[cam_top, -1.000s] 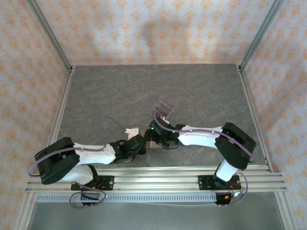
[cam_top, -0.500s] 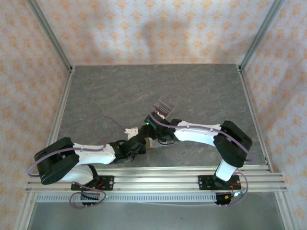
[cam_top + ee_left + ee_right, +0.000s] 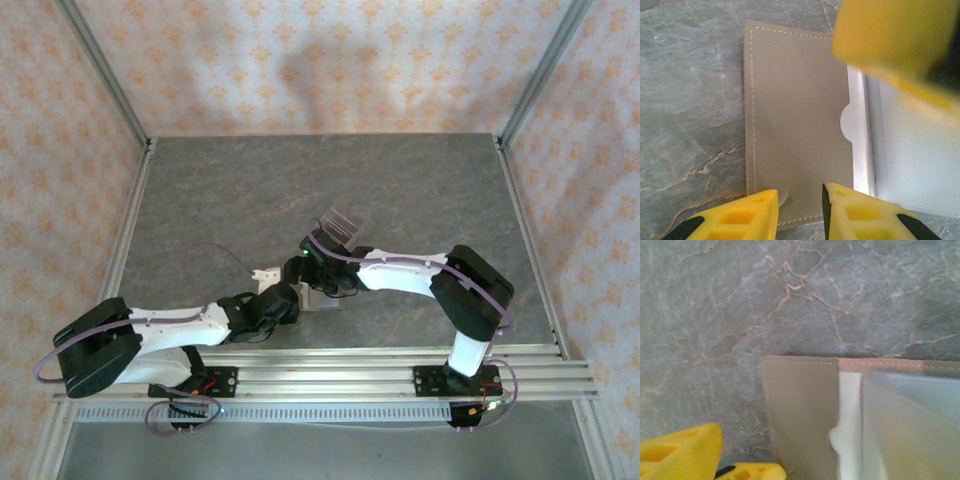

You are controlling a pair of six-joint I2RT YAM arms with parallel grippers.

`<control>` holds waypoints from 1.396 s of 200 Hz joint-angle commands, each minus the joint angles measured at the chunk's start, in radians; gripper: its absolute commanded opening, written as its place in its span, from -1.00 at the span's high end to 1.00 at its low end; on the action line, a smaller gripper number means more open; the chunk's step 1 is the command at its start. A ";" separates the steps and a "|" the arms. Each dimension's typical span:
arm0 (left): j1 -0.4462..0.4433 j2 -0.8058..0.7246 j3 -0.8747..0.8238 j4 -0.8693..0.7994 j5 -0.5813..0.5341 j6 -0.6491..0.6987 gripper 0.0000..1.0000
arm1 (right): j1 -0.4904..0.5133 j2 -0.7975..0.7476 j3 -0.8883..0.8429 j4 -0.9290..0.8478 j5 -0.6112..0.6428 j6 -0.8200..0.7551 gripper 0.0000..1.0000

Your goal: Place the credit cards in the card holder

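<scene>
We have the left pincer (image 3: 799,202) slightly parted and pinching nothing. The near edge of the card holder (image 3: 795,110) lies flat in the gap, and the holder runs straight ahead of the tips on the table (image 3: 690,100). Ahead and to the right of those tips are the holder's clear plastic sleeves, beside its notched pale strip.

Further ahead on the right, one yellow finger (image 3: 890,35) of the right pincer (image 3: 322,288) hangs over those sleeves. We read the right pincer as spread wide and see no grip on any card. In the right wrist view the holder sits just ahead of that pincer, with the clear sleeves to the right of the notched strip.

Progress, our call: we see no card started, and none fully in. Left to do: put the cards into the holder. We cannot tell how many.

Just beyond the right pincer stands a clear slotted stand (image 3: 340,224); its contents are too small to read.

In the way: both pincers crowd the one small holder, and the right finger sits over the clear sleeves. Nothing pinches the holder, so we judge a push may slide it along instead of seating a card.
</scene>
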 commanded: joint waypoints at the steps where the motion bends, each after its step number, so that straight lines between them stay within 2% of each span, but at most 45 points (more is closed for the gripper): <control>1: -0.008 -0.064 -0.015 -0.120 -0.005 0.044 0.37 | -0.009 -0.025 0.006 0.105 -0.028 0.033 -0.68; 41: 0.001 -0.217 -0.020 -0.262 -0.043 0.033 0.27 | -0.011 -0.022 0.002 0.108 -0.039 0.034 -0.68; 81: 0.056 -0.405 -0.073 -0.352 -0.010 0.003 0.27 | -0.009 0.010 0.020 0.125 -0.081 0.031 -0.69; 115: 0.076 -0.493 -0.066 -0.407 0.000 0.034 0.12 | -0.007 0.058 0.036 0.127 -0.091 0.019 -0.70; 180: 0.095 -0.364 -0.028 -0.313 0.042 0.070 0.07 | -0.005 0.154 0.059 0.136 -0.097 0.021 -0.70; 212: 0.101 -0.279 0.007 -0.272 0.048 0.094 0.06 | -0.004 0.076 0.057 0.083 -0.047 -0.022 -0.73; 227: 0.107 -0.244 0.031 -0.258 0.053 0.107 0.05 | -0.005 0.029 0.072 0.040 -0.032 -0.057 -0.82; 262: 0.150 -0.176 0.075 -0.240 0.073 0.136 0.02 | -0.015 -0.065 0.129 -0.133 0.061 -0.164 -0.98; 279: 0.176 -0.147 0.090 -0.224 0.101 0.155 0.02 | -0.048 -0.107 0.139 -0.196 0.098 -0.203 -0.99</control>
